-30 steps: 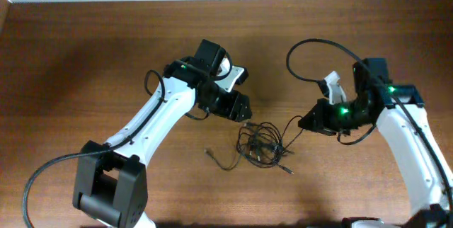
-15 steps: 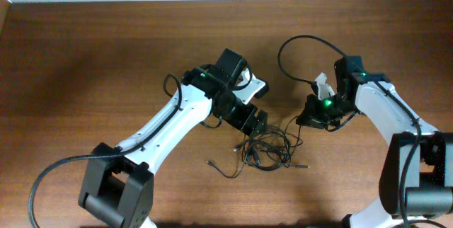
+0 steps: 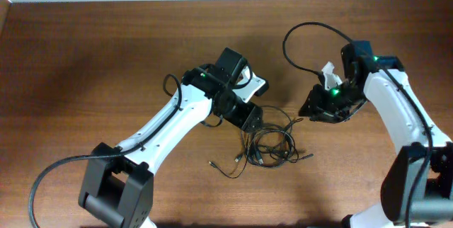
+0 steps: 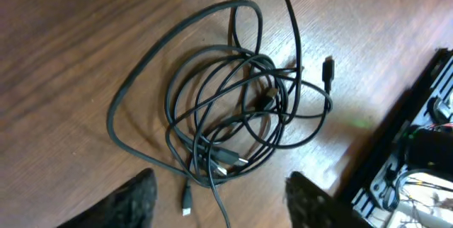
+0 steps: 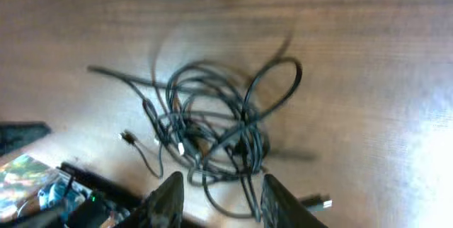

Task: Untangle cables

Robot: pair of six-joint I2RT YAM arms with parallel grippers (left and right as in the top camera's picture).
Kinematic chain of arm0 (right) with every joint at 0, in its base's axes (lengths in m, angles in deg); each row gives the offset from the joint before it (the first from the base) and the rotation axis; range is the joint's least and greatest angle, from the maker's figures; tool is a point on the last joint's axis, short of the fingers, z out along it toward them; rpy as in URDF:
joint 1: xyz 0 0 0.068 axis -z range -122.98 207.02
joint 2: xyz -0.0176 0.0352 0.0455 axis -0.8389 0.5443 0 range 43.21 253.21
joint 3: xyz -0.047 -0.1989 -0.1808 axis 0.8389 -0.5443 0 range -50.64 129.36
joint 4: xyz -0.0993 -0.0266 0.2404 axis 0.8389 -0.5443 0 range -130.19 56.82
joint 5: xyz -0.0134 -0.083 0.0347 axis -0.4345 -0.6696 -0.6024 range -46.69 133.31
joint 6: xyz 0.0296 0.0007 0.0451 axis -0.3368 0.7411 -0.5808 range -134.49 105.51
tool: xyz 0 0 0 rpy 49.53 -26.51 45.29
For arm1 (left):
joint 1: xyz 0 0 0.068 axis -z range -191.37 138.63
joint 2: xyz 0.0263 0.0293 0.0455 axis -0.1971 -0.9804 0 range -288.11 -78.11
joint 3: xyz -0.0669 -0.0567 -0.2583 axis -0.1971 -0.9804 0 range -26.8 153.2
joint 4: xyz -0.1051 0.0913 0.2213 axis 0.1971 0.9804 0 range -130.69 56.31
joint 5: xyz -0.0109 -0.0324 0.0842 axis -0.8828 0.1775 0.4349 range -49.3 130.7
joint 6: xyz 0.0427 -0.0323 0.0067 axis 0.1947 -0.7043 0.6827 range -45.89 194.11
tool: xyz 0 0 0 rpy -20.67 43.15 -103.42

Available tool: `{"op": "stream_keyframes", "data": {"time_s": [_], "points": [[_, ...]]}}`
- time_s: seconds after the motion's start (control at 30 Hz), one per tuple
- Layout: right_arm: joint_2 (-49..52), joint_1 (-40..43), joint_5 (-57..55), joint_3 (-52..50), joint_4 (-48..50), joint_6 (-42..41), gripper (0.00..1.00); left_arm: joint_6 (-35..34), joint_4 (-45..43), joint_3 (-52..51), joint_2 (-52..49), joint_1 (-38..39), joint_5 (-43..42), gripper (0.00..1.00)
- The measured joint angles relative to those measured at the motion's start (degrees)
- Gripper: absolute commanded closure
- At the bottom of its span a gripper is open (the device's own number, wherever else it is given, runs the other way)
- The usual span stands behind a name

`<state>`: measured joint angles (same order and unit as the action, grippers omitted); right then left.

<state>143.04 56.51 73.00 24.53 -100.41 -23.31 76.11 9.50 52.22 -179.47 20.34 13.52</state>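
The cables [image 3: 272, 143] lie in one tangled heap of thin black cords on the wooden table between my two arms. A loose strand with a plug [image 3: 212, 163] trails off to its left. My left gripper [image 3: 251, 120] hovers at the heap's upper left. In the left wrist view the left gripper [image 4: 223, 207] is open above the cables [image 4: 233, 100], and one strand with a small plug [image 4: 186, 201] lies on the table between the fingers. My right gripper [image 3: 309, 111] hangs at the heap's upper right. Seen from its wrist, the right gripper [image 5: 221, 203] is open over the cables [image 5: 212, 122], holding nothing.
A thick black robot cable [image 3: 297, 37] loops up behind the right arm. Hardware at the table's front edge fills the right edge of the left wrist view. A silvery plug [image 5: 322, 202] lies just right of the right fingers.
The left arm swung right and down to the heap. The right gripper opened, let go of the strand it held, and moved lower. The heap shifted slightly.
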Motion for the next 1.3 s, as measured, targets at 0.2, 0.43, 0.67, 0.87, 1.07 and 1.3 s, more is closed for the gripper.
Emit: {"op": "stream_keyframes", "data": {"time_s": [0.2, 0.43, 0.67, 0.87, 1.07, 1.3], "points": [[0.0, -0.4, 0.2, -4.6, -0.9, -5.9, 0.74, -3.2, -6.6, 0.0, -3.6, 0.1, 0.0, 0.43], [-0.1, -5.6, 1.1, -13.6, 6.1, -13.8, 0.78, -2.0, -8.2, -0.1, -10.7, 0.7, 0.2, 0.44], [-0.1, -10.7, 1.2, -13.6, 9.0, -15.2, 0.74, -1.4, -8.5, -0.2, -16.3, 0.7, 3.9, 1.0], [-0.1, -13.3, 1.2, -13.6, 11.6, -16.6, 0.72, -1.4, -7.8, -0.2, -16.3, 0.4, 8.2, 1.0], [-0.1, -13.6, 1.2, -13.6, 16.5, -17.6, 0.67, -4.5, -4.7, -0.2, -16.3, -5.9, 11.7, 1.0], [-0.1, -13.6, 8.4, -13.7, 22.0, -18.0, 0.59, -5.1, -1.7, -0.2, -16.3, -21.0, 2.5, 1.0]]}}
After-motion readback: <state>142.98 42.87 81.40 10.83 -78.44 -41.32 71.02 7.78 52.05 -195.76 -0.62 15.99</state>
